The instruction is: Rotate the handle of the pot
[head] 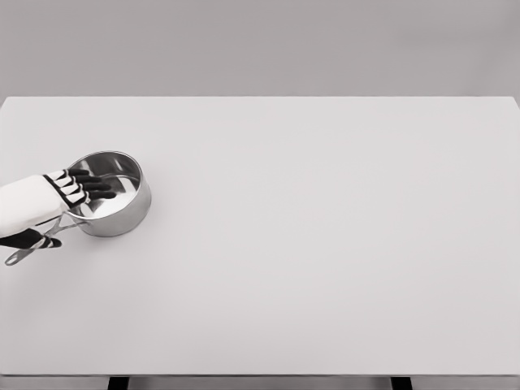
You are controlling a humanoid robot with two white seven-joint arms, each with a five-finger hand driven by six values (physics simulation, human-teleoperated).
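My left robot hand [77, 188] reaches over the pot [110, 193] at the table's [325, 244] left edge, fingers spread, holding nothing. The handle [32, 245] points lower-left, apparently ungrasped; I judge the rotation undone.

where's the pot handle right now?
In the head view the handle sticks out from the pot toward the lower left, at the table's left edge, just under the left hand.
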